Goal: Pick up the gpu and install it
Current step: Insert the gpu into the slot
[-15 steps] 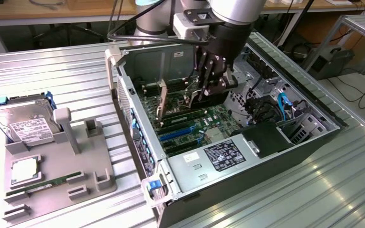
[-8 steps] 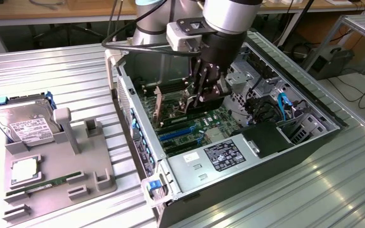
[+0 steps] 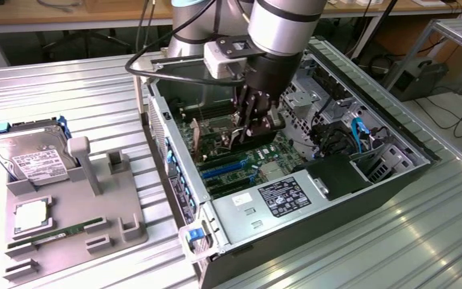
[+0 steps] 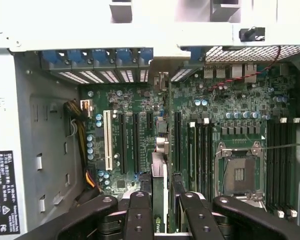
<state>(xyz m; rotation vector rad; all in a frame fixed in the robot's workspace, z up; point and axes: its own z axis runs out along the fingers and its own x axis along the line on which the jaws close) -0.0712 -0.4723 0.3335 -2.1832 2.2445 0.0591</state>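
Honestly, with the black two-fingered gripper (image 4: 161, 181) clamped on the slim green-edged gpu (image 4: 158, 197) above the green motherboard (image 4: 95, 172), I'd keep the card square to its slot and press evenly.

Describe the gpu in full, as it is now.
The gpu is seen nearly edge-on in the wrist view: a thin card with a green strip along its edge, "nvidia" lettering, a bright pale strip beside it and what looks like a pale tan metal bracket at one end. The gripper clamps it from both sides. It stands upright over the motherboard, inside the open computer case. Whether it is seated cannot be told.
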